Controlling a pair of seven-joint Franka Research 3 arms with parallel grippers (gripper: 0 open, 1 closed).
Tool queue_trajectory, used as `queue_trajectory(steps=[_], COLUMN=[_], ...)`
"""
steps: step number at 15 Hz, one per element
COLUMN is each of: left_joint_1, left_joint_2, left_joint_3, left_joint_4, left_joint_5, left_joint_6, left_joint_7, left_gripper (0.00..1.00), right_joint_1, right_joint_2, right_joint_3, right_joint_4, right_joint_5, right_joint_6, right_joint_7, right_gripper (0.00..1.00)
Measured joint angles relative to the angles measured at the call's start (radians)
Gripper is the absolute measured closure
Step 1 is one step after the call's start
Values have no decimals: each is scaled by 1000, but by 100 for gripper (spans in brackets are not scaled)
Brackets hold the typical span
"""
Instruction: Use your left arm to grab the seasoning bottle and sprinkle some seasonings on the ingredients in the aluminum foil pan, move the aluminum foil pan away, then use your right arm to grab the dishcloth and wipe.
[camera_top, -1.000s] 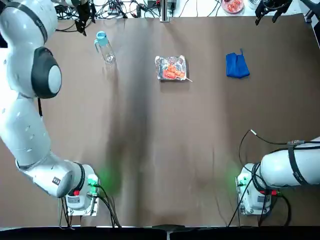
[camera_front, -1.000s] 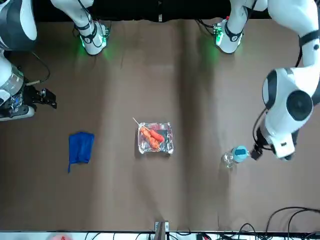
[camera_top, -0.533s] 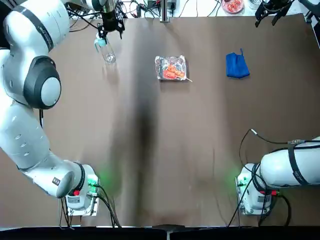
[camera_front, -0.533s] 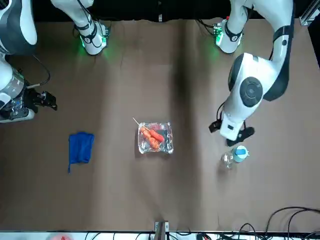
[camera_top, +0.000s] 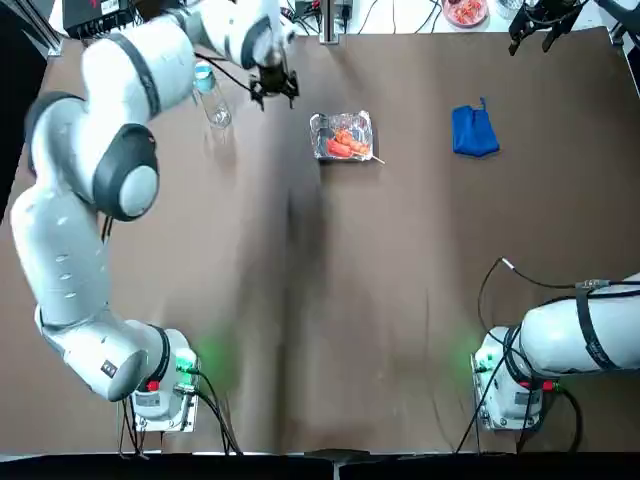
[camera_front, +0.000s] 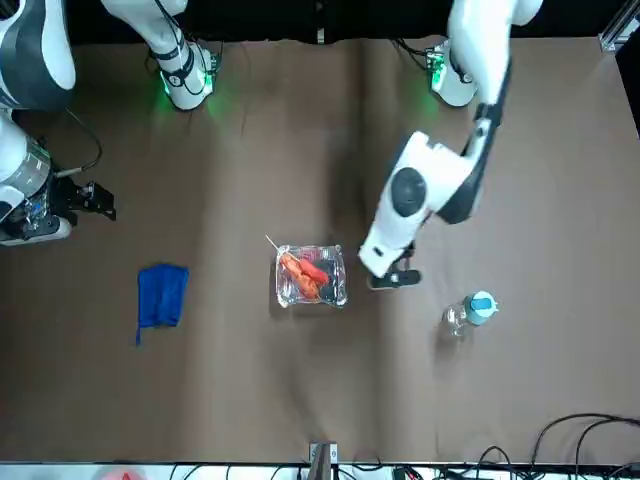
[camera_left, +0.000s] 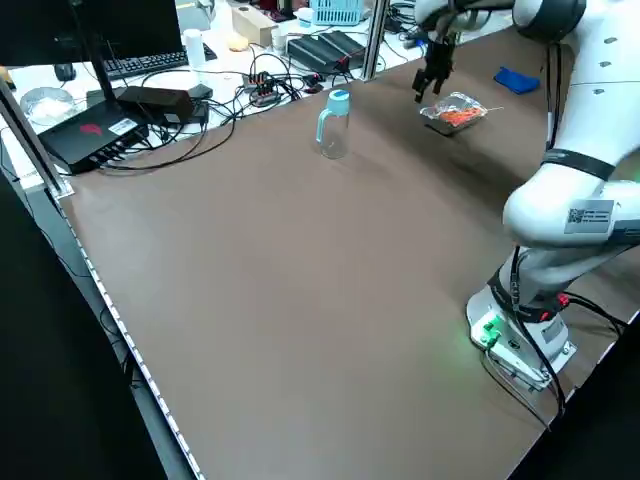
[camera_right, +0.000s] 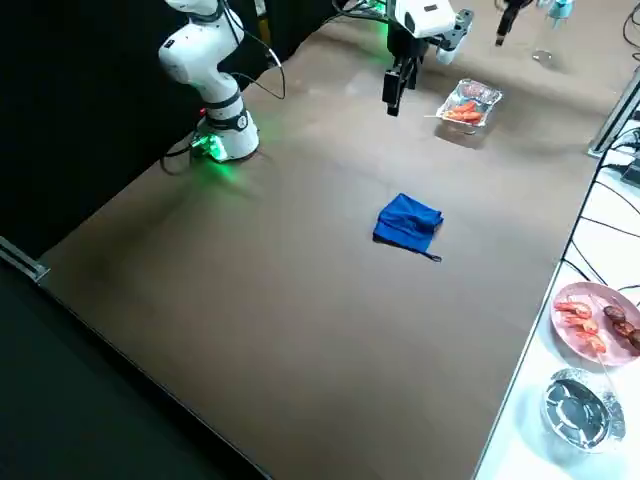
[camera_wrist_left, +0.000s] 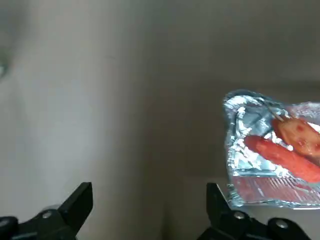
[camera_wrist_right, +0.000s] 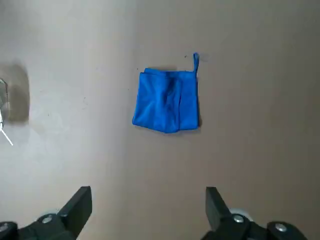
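The seasoning bottle (camera_top: 210, 95) (camera_front: 470, 312) (camera_left: 333, 123), clear with a light-blue cap, stands upright at the far left of the table. At the far middle lies the aluminum foil pan (camera_top: 318, 125) (camera_front: 338, 290) (camera_wrist_left: 235, 120), holding the orange-red ingredients (camera_top: 343, 143) (camera_wrist_left: 285, 150) on a stick. My left gripper (camera_top: 273, 90) (camera_front: 395, 280) (camera_wrist_left: 149, 200) hovers open and empty between bottle and pan, closer to the pan. The blue dishcloth (camera_top: 473, 131) (camera_front: 162, 295) (camera_wrist_right: 167, 100) lies at the far right. My right gripper (camera_top: 532, 30) (camera_wrist_right: 147, 200) hangs open near the far right corner, above the cloth's area.
Cables, black boxes (camera_left: 110, 130) and a keyboard crowd the bench beyond the table's far edge. A plate of food (camera_right: 590, 320) and a glass dish (camera_right: 578, 405) sit past the far right edge. Both arm bases (camera_top: 160, 395) (camera_top: 505, 385) stand at the near edge.
My left gripper has swung from beside the bottle's outer side, past the bottle, toward the foil pan. The bottle, pan, cloth and right arm have not moved.
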Motion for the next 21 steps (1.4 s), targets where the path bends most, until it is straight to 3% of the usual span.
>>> queue_trajectory(steps=[6,10,12,14,15,19,20,21], left_joint_1=[-91,-118,-120,-121,-122,-122,-122,-122], left_joint_2=[167,244,253,253,253,253,253,253], left_joint_3=[-3,-4,-7,-8,-8,-8,-8,-8], left_joint_4=[24,48,56,62,64,64,64,65], left_joint_5=[-2,-5,-8,-22,-50,-56,-56,-56], left_joint_6=[251,282,283,283,283,283,283,283], left_joint_7=[-37,-66,-72,-79,-79,-79,-79,-79], left_gripper=[0,0,16,36,55,91,99,99], right_joint_1=[0,0,2,8,11,26,33,37], right_joint_2=[0,0,0,0,1,51,71,88], right_joint_3=[0,0,2,4,6,8,8,9], right_joint_4=[0,-1,-1,-1,-1,-9,-9,-9], right_joint_5=[0,0,0,0,0,1,1,1], right_joint_6=[-3,-7,-10,-10,-7,-8,-4,0], right_joint_7=[0,0,0,0,1,-1,-1,-1], right_gripper=[0,0,0,0,0,0,0,0])
